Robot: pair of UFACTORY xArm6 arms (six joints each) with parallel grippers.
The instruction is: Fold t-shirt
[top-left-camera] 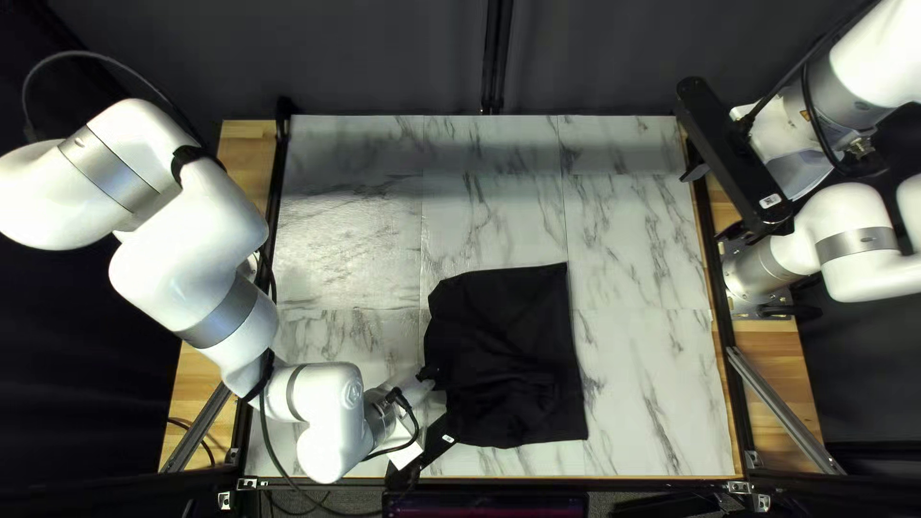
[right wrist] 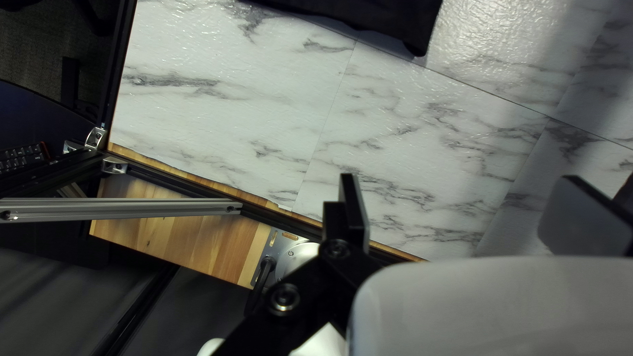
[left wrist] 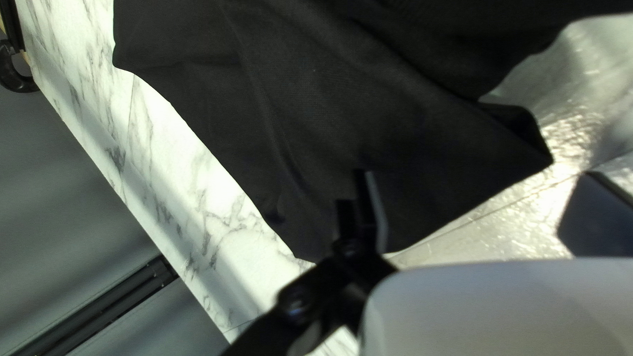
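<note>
A black t-shirt (top-left-camera: 508,355) lies bunched into a rough four-sided shape on a marble-patterned tabletop (top-left-camera: 638,384), ahead of and partly beneath the spread jaws of the left gripper (left wrist: 480,175). One finger (left wrist: 377,211) of that gripper stands over the cloth, its mate beside the garment's pointed corner (left wrist: 531,148), and nothing is clamped between them. The right gripper (right wrist: 460,177), its jaws also apart and holding nothing, hangs well away from the garment, whose nearest edge lies far ahead of its fingertips. The job looks partway along at best: the shirt is gathered fairly compactly, but creases run through the part nearest the left jaws and the border beside them is uneven. How many layers are folded cannot be told. Gripping that loose border, squaring it, making any further folds and flattening the bundle appear left to do.
</note>
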